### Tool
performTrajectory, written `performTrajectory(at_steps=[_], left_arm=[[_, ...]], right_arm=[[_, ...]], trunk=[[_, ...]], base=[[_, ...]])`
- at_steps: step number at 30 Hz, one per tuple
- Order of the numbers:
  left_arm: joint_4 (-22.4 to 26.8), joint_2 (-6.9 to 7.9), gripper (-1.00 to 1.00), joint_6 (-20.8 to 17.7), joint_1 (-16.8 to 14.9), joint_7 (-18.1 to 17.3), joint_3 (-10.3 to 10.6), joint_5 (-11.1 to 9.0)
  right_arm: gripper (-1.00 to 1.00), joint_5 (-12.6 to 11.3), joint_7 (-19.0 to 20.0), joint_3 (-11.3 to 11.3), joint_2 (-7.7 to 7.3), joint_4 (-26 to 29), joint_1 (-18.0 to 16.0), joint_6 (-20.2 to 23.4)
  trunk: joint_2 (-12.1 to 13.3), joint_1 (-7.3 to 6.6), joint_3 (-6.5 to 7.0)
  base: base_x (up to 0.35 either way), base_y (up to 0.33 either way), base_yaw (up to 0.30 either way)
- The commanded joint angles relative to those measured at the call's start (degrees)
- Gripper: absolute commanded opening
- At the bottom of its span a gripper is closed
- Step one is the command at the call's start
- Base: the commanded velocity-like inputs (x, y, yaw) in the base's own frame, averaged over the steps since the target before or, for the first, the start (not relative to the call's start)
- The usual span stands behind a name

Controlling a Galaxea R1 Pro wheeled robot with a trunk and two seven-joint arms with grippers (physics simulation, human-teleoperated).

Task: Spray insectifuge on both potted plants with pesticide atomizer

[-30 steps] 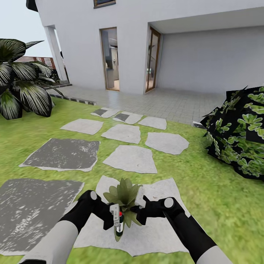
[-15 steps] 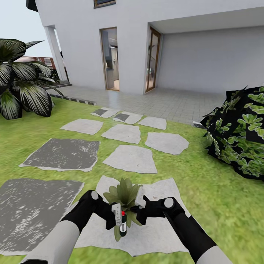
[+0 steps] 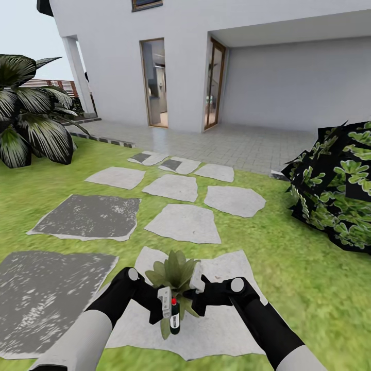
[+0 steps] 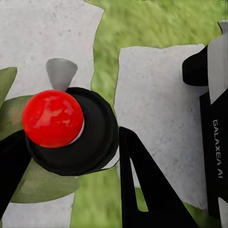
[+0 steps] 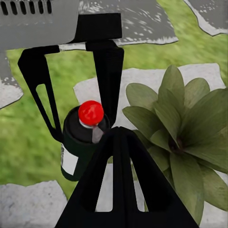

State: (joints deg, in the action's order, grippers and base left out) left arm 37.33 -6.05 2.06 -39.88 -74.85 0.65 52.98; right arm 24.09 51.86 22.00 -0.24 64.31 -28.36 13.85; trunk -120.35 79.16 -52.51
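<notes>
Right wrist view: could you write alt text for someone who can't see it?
A dark spray bottle with a red top sits between the left gripper's black fingers, beside a small leafy potted plant on a pale stepping stone in grass.

Bright, even, shadowless daylight; grass at the head view's bottom edge smears softly, wrist views slightly blurred.

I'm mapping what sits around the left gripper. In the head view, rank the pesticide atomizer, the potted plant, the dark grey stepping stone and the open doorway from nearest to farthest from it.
From the left gripper:
1. Pesticide atomizer, between its fingers.
2. Potted plant, just beyond, on the pale stone.
3. Dark grey stepping stone, farther ahead to the left.
4. Open doorway, at the house, farthest.
</notes>
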Motion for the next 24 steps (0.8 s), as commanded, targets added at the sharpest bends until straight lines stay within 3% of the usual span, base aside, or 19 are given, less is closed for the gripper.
performTrajectory(at_steps=[1,5,9,24], left_arm=[[0.07,-0.05,-1.00,0.22,-0.02,-0.18,-0.03,0.28],[0.10,-0.47,-1.00,0.23,-0.02,-0.28,-0.03,0.13],[0.11,-0.61,-1.00,0.28,-0.02,-0.22,0.02,-1.42],[0.11,-0.63,-1.00,0.40,-0.02,-0.31,-0.03,-1.74]], right_arm=[[-1.00,0.16,0.17,0.06,-0.03,0.11,-0.03,0.39],[-1.00,0.16,0.17,0.18,-0.02,0.11,-0.03,0.39],[-1.00,0.24,0.17,1.72,-0.03,0.11,-0.03,0.39],[-1.00,0.25,0.14,1.91,-0.02,0.09,-0.03,0.39]], trunk=[[-0.02,-0.01,-0.05],[-0.02,-0.01,-0.05],[-0.02,-0.01,-0.05],[-0.02,-0.01,-0.05]], base=[[0.000,0.000,0.000],[0.000,0.000,0.000],[0.000,0.000,0.000],[0.000,0.000,0.000]])
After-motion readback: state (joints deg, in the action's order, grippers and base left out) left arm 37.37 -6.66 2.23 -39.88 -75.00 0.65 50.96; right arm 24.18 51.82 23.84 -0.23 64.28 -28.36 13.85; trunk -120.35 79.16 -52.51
